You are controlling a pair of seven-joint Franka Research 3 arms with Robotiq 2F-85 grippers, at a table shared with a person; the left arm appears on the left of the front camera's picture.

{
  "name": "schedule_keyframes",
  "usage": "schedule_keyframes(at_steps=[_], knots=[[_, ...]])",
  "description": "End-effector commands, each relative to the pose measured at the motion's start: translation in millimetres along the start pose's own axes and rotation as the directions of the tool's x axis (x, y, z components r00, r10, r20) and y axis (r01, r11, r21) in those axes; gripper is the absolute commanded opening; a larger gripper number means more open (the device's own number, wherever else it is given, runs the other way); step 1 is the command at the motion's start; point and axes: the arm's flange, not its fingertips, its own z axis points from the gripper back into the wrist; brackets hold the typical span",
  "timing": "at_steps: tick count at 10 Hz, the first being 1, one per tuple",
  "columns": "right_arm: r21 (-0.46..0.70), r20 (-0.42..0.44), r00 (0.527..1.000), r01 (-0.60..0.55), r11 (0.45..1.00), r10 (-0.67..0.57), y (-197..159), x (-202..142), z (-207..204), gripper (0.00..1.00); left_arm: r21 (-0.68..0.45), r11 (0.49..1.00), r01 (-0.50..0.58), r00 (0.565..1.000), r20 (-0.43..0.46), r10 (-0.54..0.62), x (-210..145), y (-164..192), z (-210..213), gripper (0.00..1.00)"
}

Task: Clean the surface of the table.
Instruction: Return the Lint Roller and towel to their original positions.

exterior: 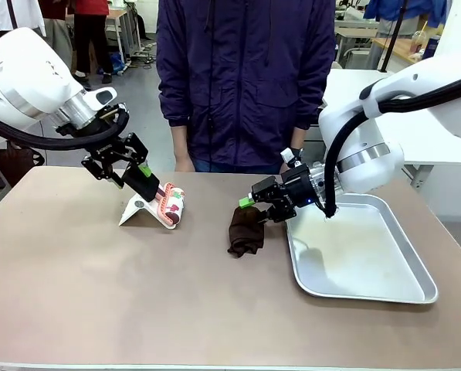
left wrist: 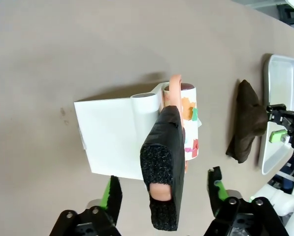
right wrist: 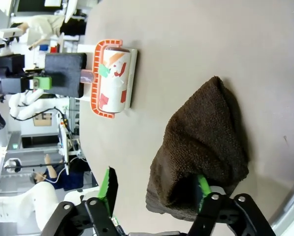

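Both grippers hang just above the table (exterior: 99, 301) with their jaws spread. In its wrist view the left gripper (left wrist: 164, 194) straddles the black foam handle of a lint roller (left wrist: 181, 123), green pads clear of the foam on either side, so nothing is gripped. The roller lies on a white sheet (left wrist: 112, 135) towards the far left of the table. The right gripper (right wrist: 154, 189) is open around the far end of a crumpled brown cloth (right wrist: 206, 147); one pad touches or nearly touches the fabric, and the other stands apart.

The cloth sits near the middle of the table, just beside the left rim of a metal tray (exterior: 369, 294) that takes up the right side. As for progress, no wiping stroke is visible: neither tool is grasped, and a few faint specks show on the bare top in the left wrist view, but with both tools just set down and released I judge the cleaning is at its end.

Room to move is good along the whole near edge and the near left corner. The tray blocks the right side, and a person (exterior: 245, 77) stands close at the far edge.
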Motion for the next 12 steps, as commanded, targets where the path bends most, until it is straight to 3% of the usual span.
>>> schedule_keyframes(at_steps=[1, 4, 6, 7, 8, 10, 12], knots=[[0.004, 0.009, 1.000, -0.008, 1.000, 0.008, 6.0, 2.3, 4.5, 1.00, 0.006, 1.000, -0.025, 1.000, 0.010, 0.025, -1.5, -0.4, 8.5, 1.00], [-0.101, -0.014, 0.999, -0.036, 0.994, 0.035, 27.6, -6.1, 14.9, 1.00, -0.040, 0.999, -0.020, 0.999, 0.034, 0.021, -11.1, 10.1, 30.2, 1.00], [-0.188, -0.023, 1.000, 0.004, 0.982, -0.008, 36.0, -15.9, 38.2, 1.00, -0.136, 0.991, -0.004, 0.999, 0.048, 0.010, -29.3, 31.2, 60.5, 1.00], [-0.168, -0.041, 0.999, 0.020, 0.986, -0.027, 34.5, -23.1, 55.3, 1.00, -0.209, 0.978, 0.023, 0.999, 0.045, -0.013, -43.8, 43.7, 76.8, 1.00], [-0.114, -0.034, 0.999, 0.027, 0.993, -0.031, 30.6, -30.2, 72.7, 1.00, -0.261, 0.964, 0.045, 0.998, 0.058, -0.031, -59.9, 53.6, 90.4, 1.00], [0.110, 0.006, 0.999, 0.047, 0.993, -0.048, 9.6, -47.7, 114.5, 1.00, -0.377, 0.922, 0.091, 0.993, 0.106, -0.054, -102.2, 76.6, 106.7, 1.00], [0.409, 0.001, 0.995, 0.094, 0.908, -0.104, -30.5, -74.9, 149.9, 1.00, -0.513, 0.845, 0.153, 0.987, 0.114, -0.110, -140.4, 94.6, 91.8, 1.00]])
